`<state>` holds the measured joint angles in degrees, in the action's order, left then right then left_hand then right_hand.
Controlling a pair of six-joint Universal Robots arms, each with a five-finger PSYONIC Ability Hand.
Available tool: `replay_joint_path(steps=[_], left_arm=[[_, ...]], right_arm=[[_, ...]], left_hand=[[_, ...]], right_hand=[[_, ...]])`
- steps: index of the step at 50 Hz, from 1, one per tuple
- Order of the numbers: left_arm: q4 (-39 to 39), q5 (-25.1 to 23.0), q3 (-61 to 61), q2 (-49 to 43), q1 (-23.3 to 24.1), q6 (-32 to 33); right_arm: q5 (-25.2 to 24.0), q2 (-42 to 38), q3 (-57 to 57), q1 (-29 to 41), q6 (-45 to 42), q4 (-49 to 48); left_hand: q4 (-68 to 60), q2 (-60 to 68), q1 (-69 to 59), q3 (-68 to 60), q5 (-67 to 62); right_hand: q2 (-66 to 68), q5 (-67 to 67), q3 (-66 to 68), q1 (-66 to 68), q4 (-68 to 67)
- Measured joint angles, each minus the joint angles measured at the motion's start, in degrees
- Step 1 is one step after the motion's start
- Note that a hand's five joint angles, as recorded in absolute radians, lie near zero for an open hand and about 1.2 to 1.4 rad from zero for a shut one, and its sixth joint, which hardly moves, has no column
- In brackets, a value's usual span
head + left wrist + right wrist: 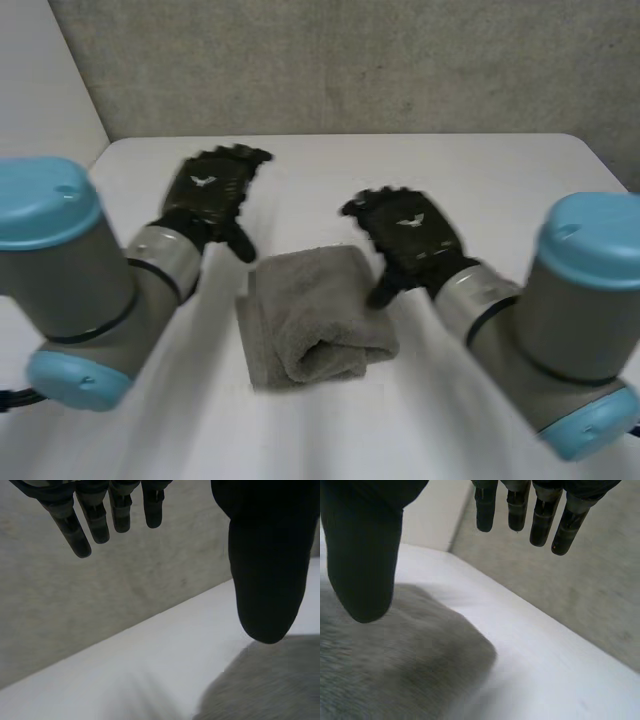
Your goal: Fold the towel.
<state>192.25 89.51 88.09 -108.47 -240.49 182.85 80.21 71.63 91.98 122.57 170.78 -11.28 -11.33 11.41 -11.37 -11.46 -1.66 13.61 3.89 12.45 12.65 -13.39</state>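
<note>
1. Grey towel (310, 315) lies on the table (480, 170) between my two hands, just beside each thumb, already doubled into a small thick bundle.
2. My left hand (208, 195) hovers beside the towel's far corner on that side. Its fingers (95, 520) are straight and spread from the thumb, and they hold nothing.
3. My right hand (405, 235) hangs at the towel's opposite edge. Its fingers (540, 520) are straight, its thumb is just above the cloth, and it grips nothing.
4. Neither hand touches the cloth, as far as I can tell.
5. I judge the folding mostly done: the layers are stacked, with a rounded fold on the side nearest my arms.
6. What may be left: the edges look uneven and the lower layer sticks out on my left-hand side, so some squaring up could help.
</note>
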Motion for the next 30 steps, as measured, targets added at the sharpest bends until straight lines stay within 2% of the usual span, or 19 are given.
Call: replay_joint_path(steps=[6, 14, 23, 30], left_arm=[[-2.73, -0.86, -4.36, -7.70, 5.55, -5.67], [-5.81, 0.53, -4.42, -13.16, 8.47, -6.88], [-7.72, 6.57, -1.82, -13.47, 7.16, -5.80], [-8.25, 8.34, 0.77, -12.88, 5.58, -2.74]], right_arm=[[-4.07, 1.26, 1.91, -7.13, 4.91, 3.05], [-7.88, -4.47, -1.01, -8.12, 5.06, 6.32], [-8.14, -11.39, -6.85, -4.64, 4.49, 7.70], [-8.01, -16.61, -12.46, -0.62, 4.34, 9.89]], left_hand=[[-0.22, 0.18, 0.00, -0.14, -0.19], [-0.22, 0.21, 0.00, -0.19, -0.16], [-0.22, 0.21, 0.00, -0.19, -0.16], [-0.22, 0.21, 0.00, -0.19, -0.16]], right_hand=[[0.00, -0.17, 0.00, 0.00, 0.00], [0.00, -0.22, 0.00, 0.00, 0.00], [0.00, -0.22, 0.00, 0.00, 0.00], [0.00, -0.22, 0.00, 0.00, 0.00]])
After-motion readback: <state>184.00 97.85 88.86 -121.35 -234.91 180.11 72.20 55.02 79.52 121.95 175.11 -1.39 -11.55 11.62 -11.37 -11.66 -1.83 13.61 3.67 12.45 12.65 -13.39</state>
